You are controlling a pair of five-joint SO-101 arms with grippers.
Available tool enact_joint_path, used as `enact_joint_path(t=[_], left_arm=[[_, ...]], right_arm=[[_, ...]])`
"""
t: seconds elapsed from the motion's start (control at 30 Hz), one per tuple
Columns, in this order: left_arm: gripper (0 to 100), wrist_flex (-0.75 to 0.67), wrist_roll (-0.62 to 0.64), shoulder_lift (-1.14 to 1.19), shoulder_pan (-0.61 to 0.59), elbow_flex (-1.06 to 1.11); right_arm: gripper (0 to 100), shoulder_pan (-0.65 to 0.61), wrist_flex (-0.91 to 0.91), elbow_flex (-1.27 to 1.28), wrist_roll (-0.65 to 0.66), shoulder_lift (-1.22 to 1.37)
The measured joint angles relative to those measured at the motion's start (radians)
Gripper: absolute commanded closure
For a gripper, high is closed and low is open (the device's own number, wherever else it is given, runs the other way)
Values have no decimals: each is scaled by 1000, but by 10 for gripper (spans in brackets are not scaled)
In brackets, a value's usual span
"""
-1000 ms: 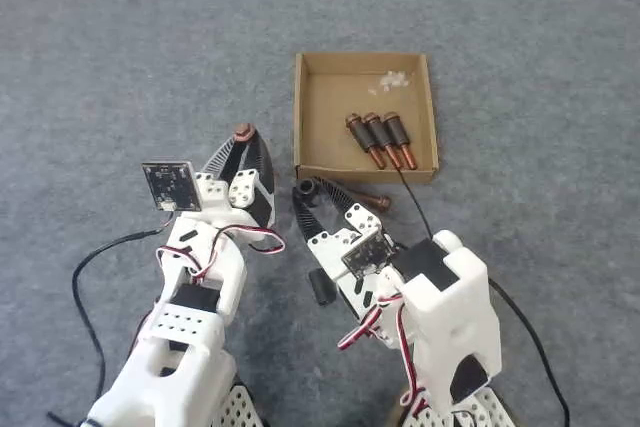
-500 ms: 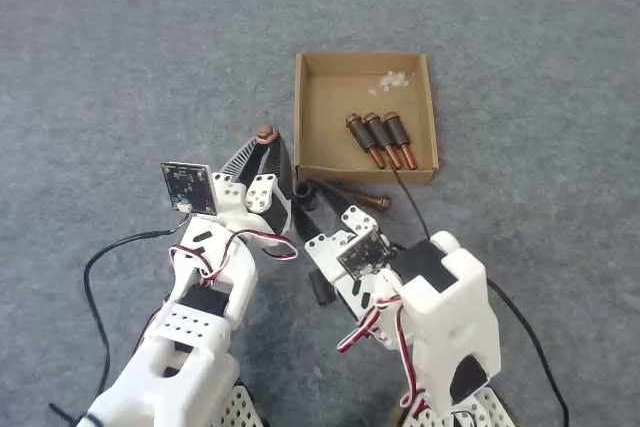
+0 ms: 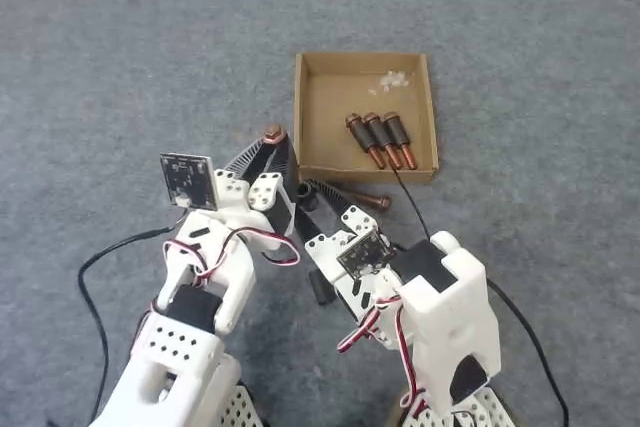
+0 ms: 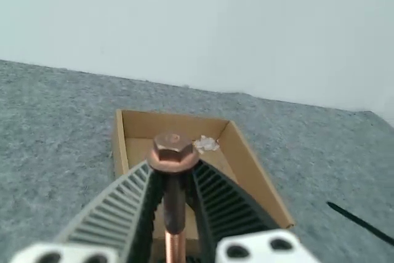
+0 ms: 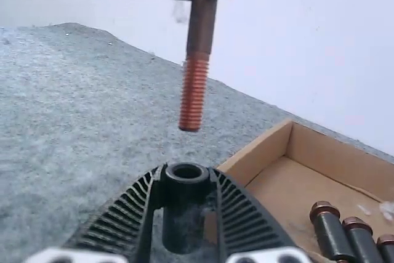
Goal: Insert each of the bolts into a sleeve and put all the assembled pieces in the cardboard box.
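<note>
My left gripper (image 4: 174, 180) is shut on a copper bolt (image 4: 173, 158), held upright with its hex head up. In the high view that bolt's head (image 3: 271, 134) sits just left of the cardboard box (image 3: 312, 107). My right gripper (image 5: 186, 198) is shut on a black sleeve (image 5: 185, 180), its open bore facing up. The bolt's threaded tip (image 5: 193, 100) hangs a little above that bore, close to in line with it. Three assembled pieces (image 3: 382, 140) lie in the box. Another bolt (image 3: 362, 201) lies on the carpet in front of the box.
A black sleeve (image 3: 322, 289) lies on the grey carpet beside the right arm. White scraps (image 3: 394, 78) sit in the box's far corner. A black cable (image 3: 412, 202) runs from the box's front wall to the right arm. Open carpet lies to the left and right.
My left gripper has carried the bolt to the right, toward the box and over the sleeve held by the right gripper. The right arm has hardly moved.
</note>
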Motion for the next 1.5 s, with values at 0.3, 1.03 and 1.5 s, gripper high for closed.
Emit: enact_joint_path(t=[0.3, 1.03, 1.5], left_arm=[[989, 163, -66, -11, 34, -2], [989, 44, -120, -26, 49, 51], [989, -63, -120, -26, 49, 141]], right_arm=[[993, 0, 0, 2, 3, 2], [993, -9, 54, 0, 0, 0], [993, -41, 54, 80, 0, -14]])
